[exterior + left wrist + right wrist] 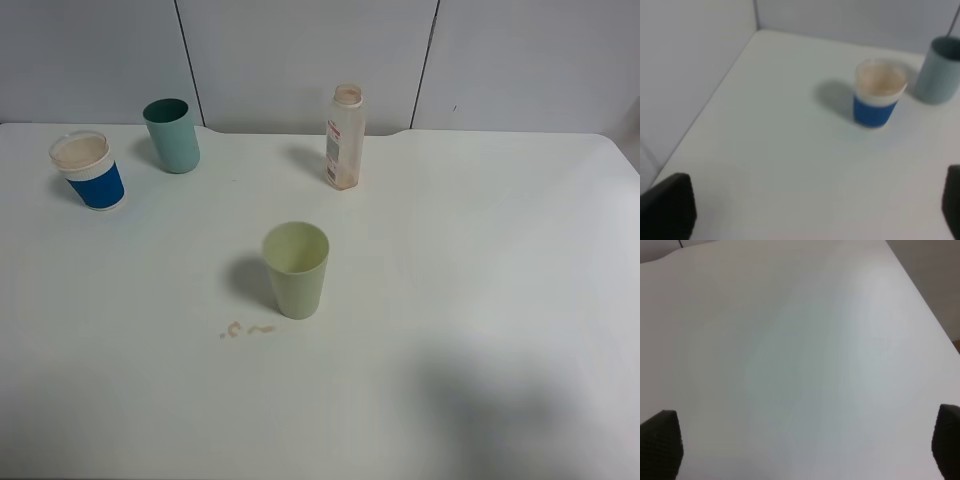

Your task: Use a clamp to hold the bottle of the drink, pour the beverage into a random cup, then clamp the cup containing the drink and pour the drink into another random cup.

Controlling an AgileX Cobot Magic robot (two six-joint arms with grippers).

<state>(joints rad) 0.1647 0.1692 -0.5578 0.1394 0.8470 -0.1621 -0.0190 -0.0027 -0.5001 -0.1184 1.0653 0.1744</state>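
On the white desk (480,260): clear bottle (345,137) upright and uncapped at the back, only a brownish trace visible near its base; teal cup (172,135) well left of the bottle; blue cup (89,171) with white band just beyond the teal cup, further left and slightly nearer, pale brown drink (79,151) inside; pale green cup (296,269) in front of the bottle, small brown spill (246,329) beside its foot. Left end effector (805,210) spread wide, holding nothing, hanging over bare desk short of the blue cup (878,93), teal cup (940,70) behind it. Right end effector (805,445) likewise wide and empty, above bare desk only.
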